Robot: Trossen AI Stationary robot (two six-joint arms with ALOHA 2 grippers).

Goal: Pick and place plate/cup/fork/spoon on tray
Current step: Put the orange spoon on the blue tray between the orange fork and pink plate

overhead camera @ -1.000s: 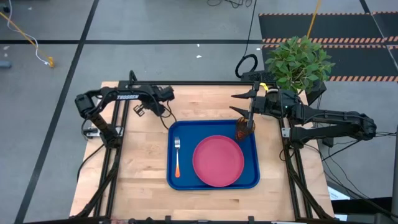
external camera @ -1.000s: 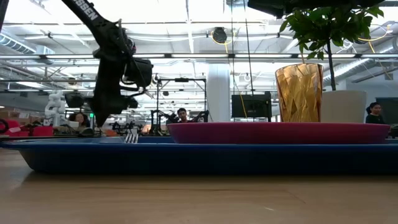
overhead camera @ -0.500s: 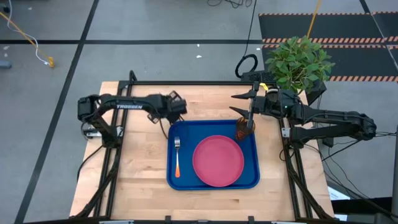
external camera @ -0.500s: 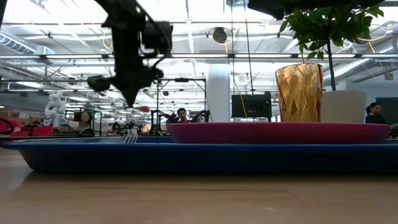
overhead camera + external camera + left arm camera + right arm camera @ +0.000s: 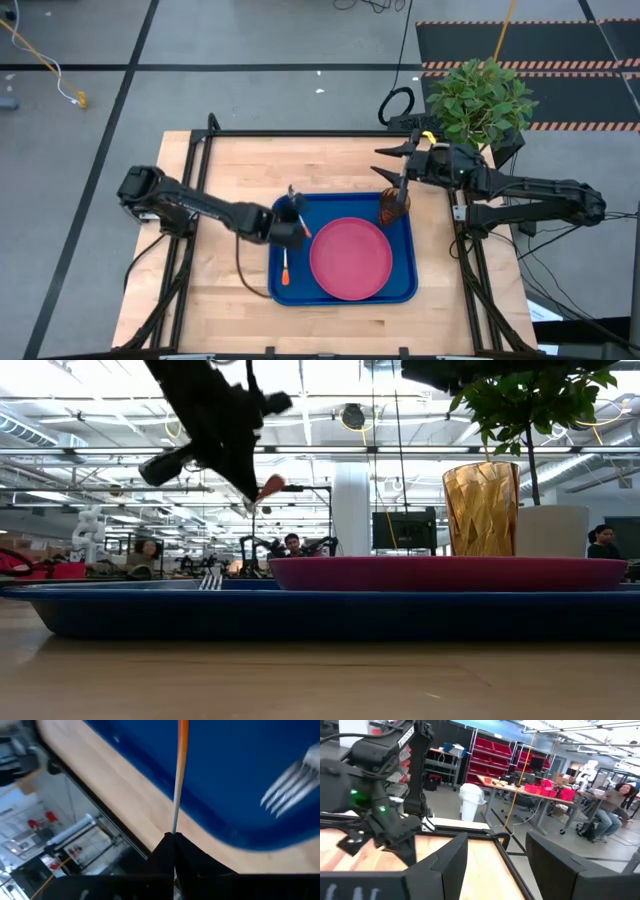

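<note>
Two arms share a pale wooden table [image 5: 230,290], and we read "TROSSEN" on the left one. On it lies a glossy blue tray [image 5: 402,283] with a raised rim and rounded corners. Inside the tray sit a flat round pink plate [image 5: 350,258], a ribbed amber cup [image 5: 393,207] at its far right corner, and a fork [image 5: 285,268] along its left edge. Over that edge the left gripper [image 5: 297,215] pinches the spoon [image 5: 178,775] by its thin metal end. Beside the cup, the right gripper [image 5: 393,165] has its fingers spread.
</note>
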